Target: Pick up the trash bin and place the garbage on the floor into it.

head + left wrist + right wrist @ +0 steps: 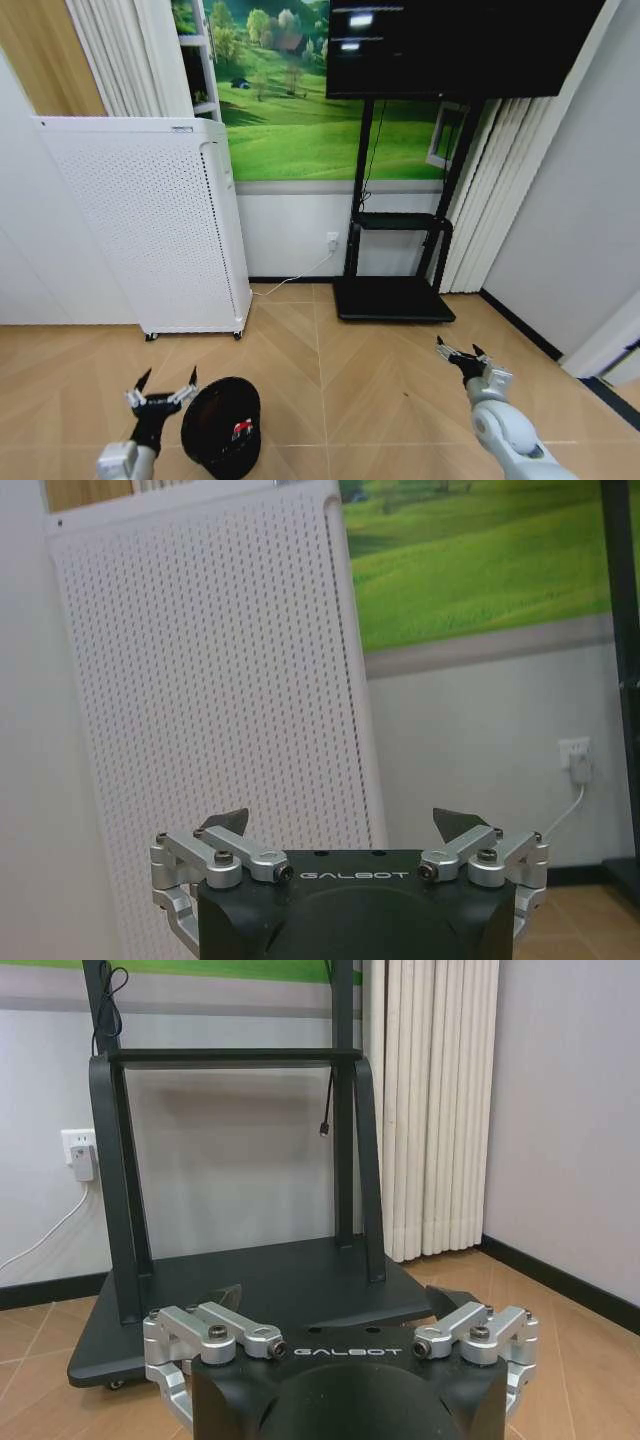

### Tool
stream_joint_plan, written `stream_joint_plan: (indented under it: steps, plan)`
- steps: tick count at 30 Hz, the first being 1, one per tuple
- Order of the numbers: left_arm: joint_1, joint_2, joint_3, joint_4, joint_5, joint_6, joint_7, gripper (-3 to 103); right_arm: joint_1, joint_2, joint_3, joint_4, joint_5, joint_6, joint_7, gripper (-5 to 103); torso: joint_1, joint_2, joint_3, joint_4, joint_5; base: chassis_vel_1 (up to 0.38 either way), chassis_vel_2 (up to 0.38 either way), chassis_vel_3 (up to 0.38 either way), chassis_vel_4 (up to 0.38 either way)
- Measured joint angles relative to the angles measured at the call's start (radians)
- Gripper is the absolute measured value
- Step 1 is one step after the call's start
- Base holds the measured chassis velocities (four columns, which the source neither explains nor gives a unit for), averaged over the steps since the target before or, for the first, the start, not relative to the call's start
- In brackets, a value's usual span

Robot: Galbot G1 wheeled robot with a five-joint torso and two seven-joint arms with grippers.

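Head view: the trash bin (pixel 222 428), black and round with a circular rim, stands on the wood-pattern floor (pixel 380 380) at the lower left of the frame; a small red-and-white item (pixel 238 430) lies inside it, seen through the open top. The left gripper (pixel 162 389) hovers just beside the bin's left rim, apart from it, jaws spread wide with nothing between them. The right gripper (pixel 460 354) hangs at the lower right of the frame, well apart from the bin, jaws likewise wide and empty. A tall white perforated appliance (pixel 150 220) stands at the upper left against the wall; a black TV stand (pixel 395 290) with its screen (pixel 455 45) occupies the upper centre.

Left wrist view: left gripper (pixel 345 830) with fingertips far apart, facing the perforated appliance (pixel 220 680).

Right wrist view: right gripper (pixel 340 1305) open wide before the stand's base (pixel 260 1290); a white wall socket (pixel 80 1153) sits at the left edge.
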Motion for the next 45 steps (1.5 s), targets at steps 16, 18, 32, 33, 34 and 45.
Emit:
stream_joint_plan:
  steps: [16, 18, 32, 33, 34, 45]
  plan:
    - [-0.249, 0.124, 0.041, 0.295, -0.254, -0.110, 0.028, 100, 0.000, 0.000, 0.000, 0.000, 0.000, 0.000, 0.000, 100, 0.000, 0.000, 0.000, 0.0002, -0.0001, 0.000, 0.000, 0.000, 0.000]
    - [-0.277, 0.122, 0.069, 0.339, -0.257, -0.127, 0.037, 100, 0.000, 0.000, 0.000, 0.000, 0.000, 0.000, 0.000, 100, 0.000, 0.000, 0.000, 0.0002, -0.0002, 0.000, 0.000, 0.000, 0.000]
    - [-0.297, 0.074, 0.124, 0.394, -0.219, -0.146, 0.048, 100, 0.000, 0.000, 0.000, 0.000, 0.000, 0.000, 0.000, 100, 0.000, 0.000, 0.000, 0.0003, 0.0000, 0.000, 0.000, 0.000, 0.000]
    - [-0.297, 0.074, 0.124, 0.394, -0.219, -0.146, 0.048, 100, 0.000, 0.000, 0.000, 0.000, 0.000, 0.000, 0.000, 100, 0.000, 0.000, 0.000, 0.0003, 0.0000, 0.000, 0.000, 0.000, 0.000]
    - [-0.296, 0.073, 0.124, 0.393, -0.218, -0.145, 0.048, 100, 0.000, 0.000, 0.000, 0.000, 0.000, 0.000, 0.000, 100, 0.000, 0.000, 0.000, 0.0002, 0.0000, 0.000, 0.000, 0.000, 0.000]
    - [-0.294, 0.073, 0.123, 0.390, -0.217, -0.143, 0.048, 100, 0.000, 0.000, 0.000, 0.000, 0.000, 0.000, 0.000, 100, 0.000, 0.002, 0.001, 0.0002, 0.0000, 0.000, 0.000, 0.000, 0.000]
